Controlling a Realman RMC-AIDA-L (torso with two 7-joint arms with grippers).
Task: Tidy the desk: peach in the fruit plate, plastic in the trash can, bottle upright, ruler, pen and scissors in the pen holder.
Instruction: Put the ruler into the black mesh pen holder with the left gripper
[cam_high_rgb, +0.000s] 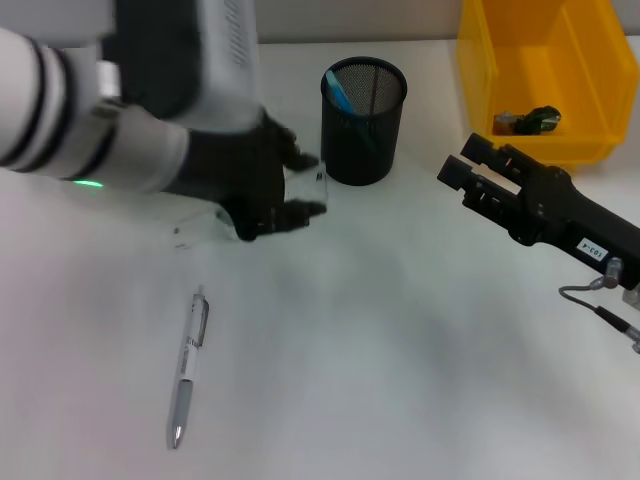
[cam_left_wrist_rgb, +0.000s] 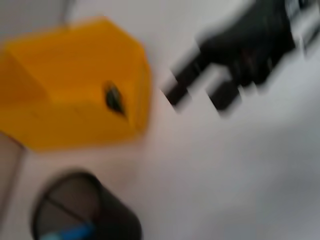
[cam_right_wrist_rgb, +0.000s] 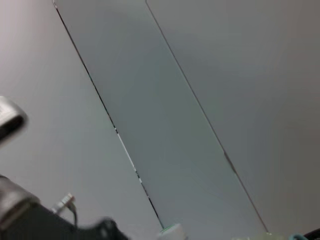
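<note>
Your left end effector (cam_high_rgb: 300, 185) sits over the white surface (cam_high_rgb: 400, 340) just left of the black mesh pen holder (cam_high_rgb: 364, 120), its dark fingers (cam_high_rgb: 270, 215) closed around a clear bottle (cam_high_rgb: 245, 215). The bottle runs from the fingers out toward the left, tilted, with its far-right tip just beside the holder's wall; you cannot tell whether its left end touches the surface. The holder stands upright at the far middle of the surface, with something blue (cam_high_rgb: 338, 92) already inside it.

The pen (cam_high_rgb: 188, 368), silver and white, lies flat on the near left of the surface, well apart from the holder and from both arms.

Your right end effector (cam_high_rgb: 467, 176) hangs over the right side of the surface with its fingers spread and nothing between them, pointing toward the holder but apart from it. Behind it, at the far right, sits a yellow bin (cam_high_rgb: 590, 70) with a small dark item (cam_high_rgb: 535, 120) lying on its floor; what that item is cannot be made out.

From the left wrist view you see the holder (cam_left_wrist_rgb: 85, 210) close by, the bin (cam_left_wrist_rgb: 65, 105) beyond it, and the right end effector (cam_left_wrist_rgb: 202, 95) farther off. The right wrist view shows a bare grey panel (cam_right_wrist_rgb: 165, 125) and parts of the right end effector.
</note>
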